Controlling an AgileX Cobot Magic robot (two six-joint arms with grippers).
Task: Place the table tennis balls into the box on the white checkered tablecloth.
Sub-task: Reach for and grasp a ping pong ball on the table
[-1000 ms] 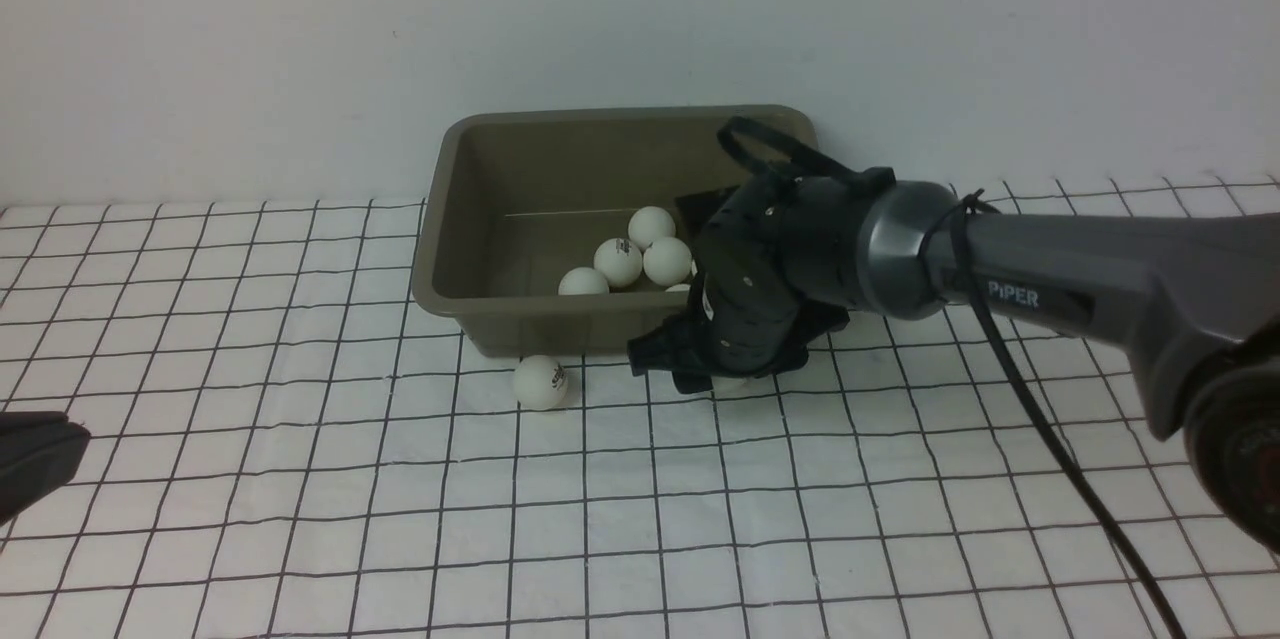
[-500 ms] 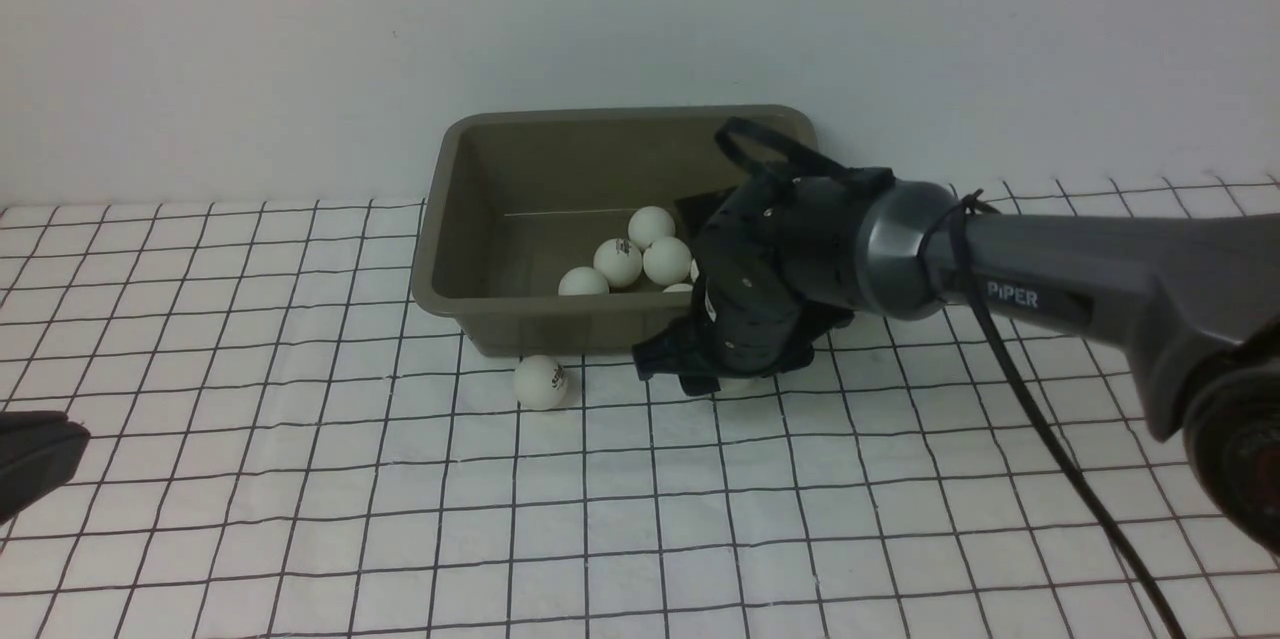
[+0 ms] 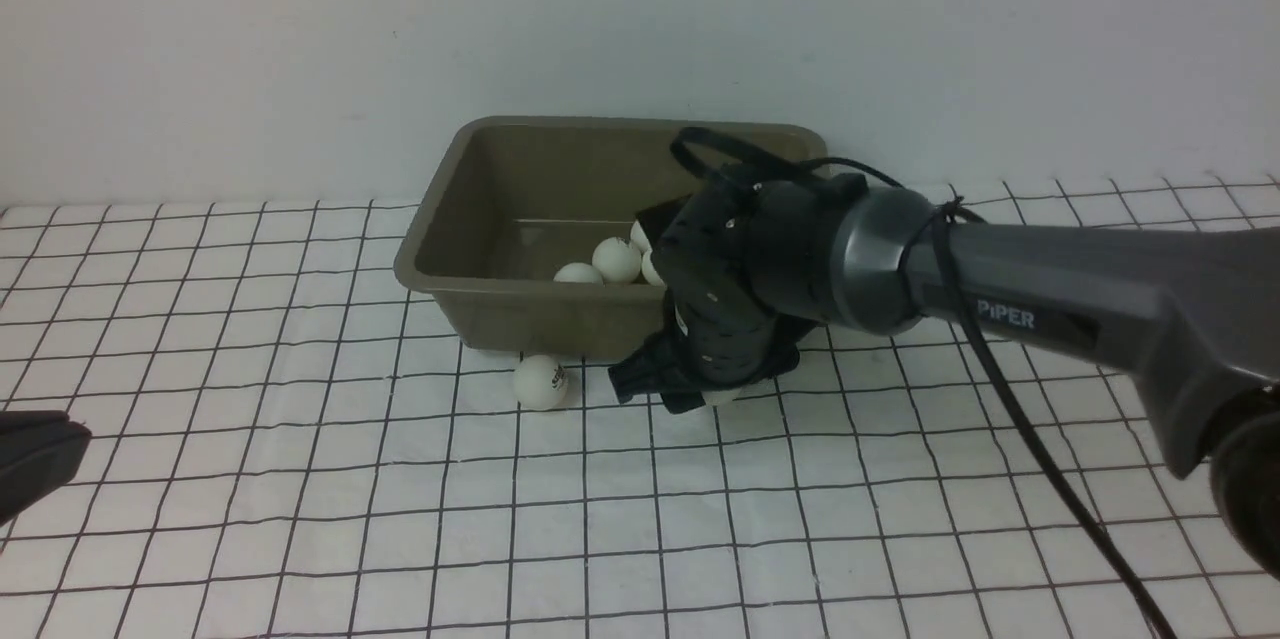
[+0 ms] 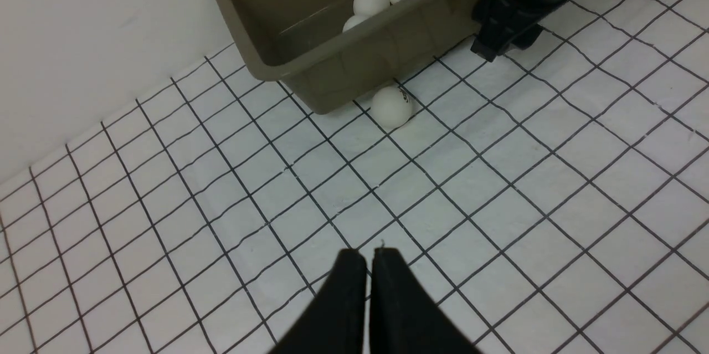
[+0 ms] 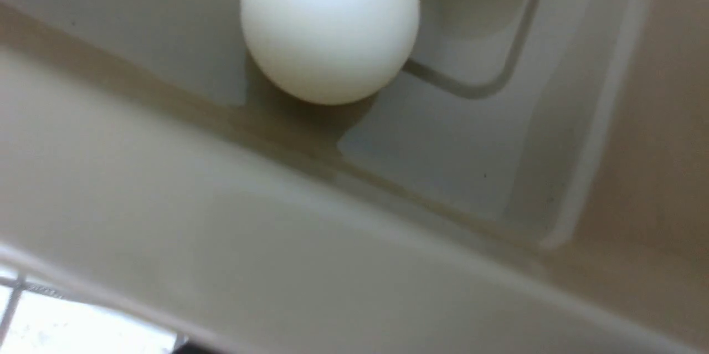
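Observation:
The olive-grey box point(image 3: 430, 281) stands askew on the white checkered tablecloth point(image 3: 700, 529), by the wall. Several table tennis balls point(image 3: 617, 259) lie inside it, and one is close up in the right wrist view point(image 5: 329, 27). One more ball point(image 3: 541, 382) rests on the cloth against the box's front wall point(image 4: 354, 71). My right gripper point(image 3: 680, 389) is low at the box's near right corner, pressed against the rim point(image 5: 277, 265), its fingers showing in front of the front wall. My left gripper point(image 4: 368, 257) hovers shut and empty over the cloth, far to the left.
A plain white wall rises right behind the box. The right arm point(image 3: 1050, 299) and its black cable point(image 3: 1040, 439) stretch across the right half of the cloth. The left gripper's dark tip point(image 3: 40, 459) shows at the left edge.
The right gripper has shifted left and nearer the camera. The box has swung with it, its front left corner sliding left, and the balls inside have rolled. The loose ball stayed put.

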